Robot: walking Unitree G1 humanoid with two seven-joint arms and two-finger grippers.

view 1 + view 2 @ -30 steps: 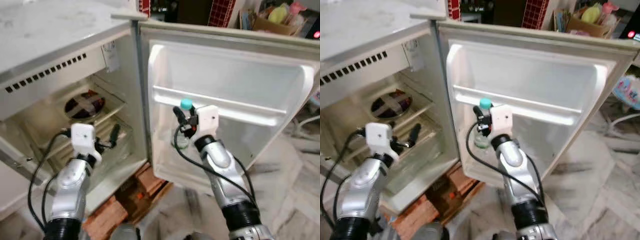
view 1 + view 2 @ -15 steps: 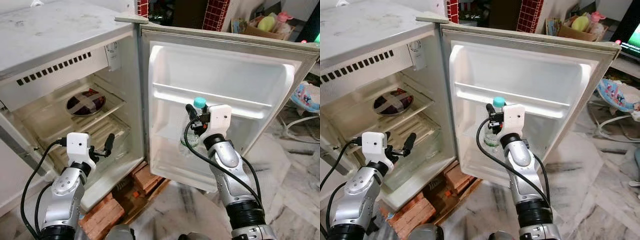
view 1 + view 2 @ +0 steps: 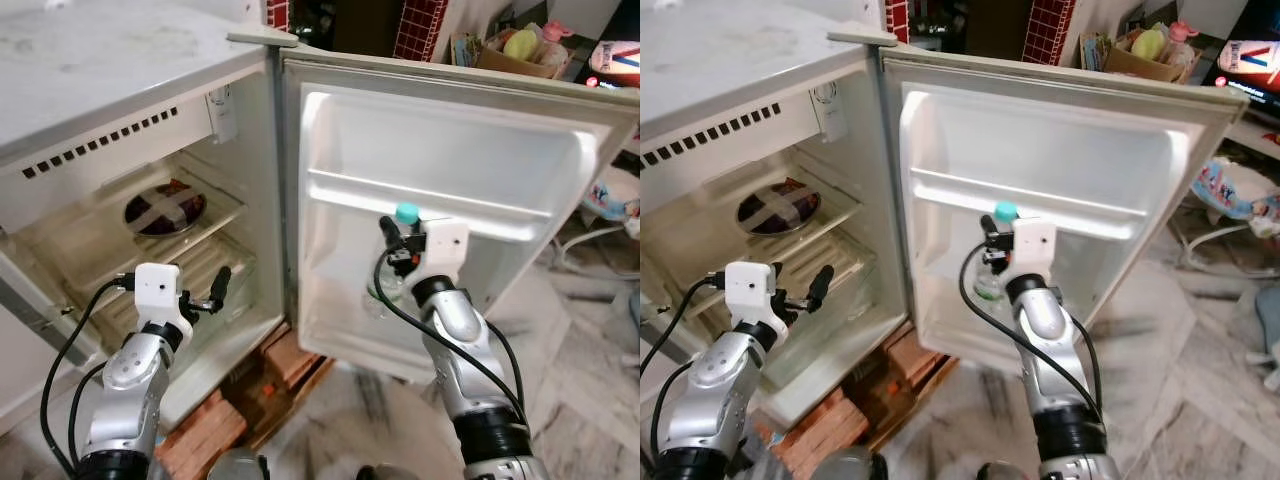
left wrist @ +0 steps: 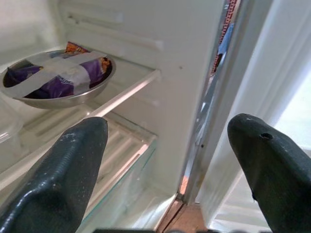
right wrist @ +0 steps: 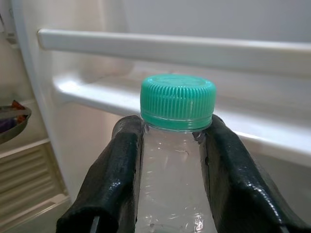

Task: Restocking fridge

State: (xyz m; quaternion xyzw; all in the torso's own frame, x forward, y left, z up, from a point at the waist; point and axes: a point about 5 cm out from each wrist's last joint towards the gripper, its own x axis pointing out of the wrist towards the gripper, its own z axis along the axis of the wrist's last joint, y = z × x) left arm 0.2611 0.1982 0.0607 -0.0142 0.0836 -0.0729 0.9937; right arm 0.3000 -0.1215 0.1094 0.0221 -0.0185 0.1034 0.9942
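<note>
Teal-capped clear water bottle [image 5: 176, 160] clamped at the neck between the right gripper [image 3: 392, 250] fingers, held upright against the open fridge door [image 3: 560, 150], just below the door rail [image 3: 440, 205]. Over the last second the bottle has stayed in front of the door's lower shelf [image 3: 350, 325], apparently a little lower now; not released. Judgement: placement under way. Left gripper [image 4: 170, 160] hangs spread apart, holding nothing, before the fridge interior; foil bowl [image 4: 53, 80] on the upper shelf.

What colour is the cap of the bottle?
Green cap; best in the right wrist view.
</note>
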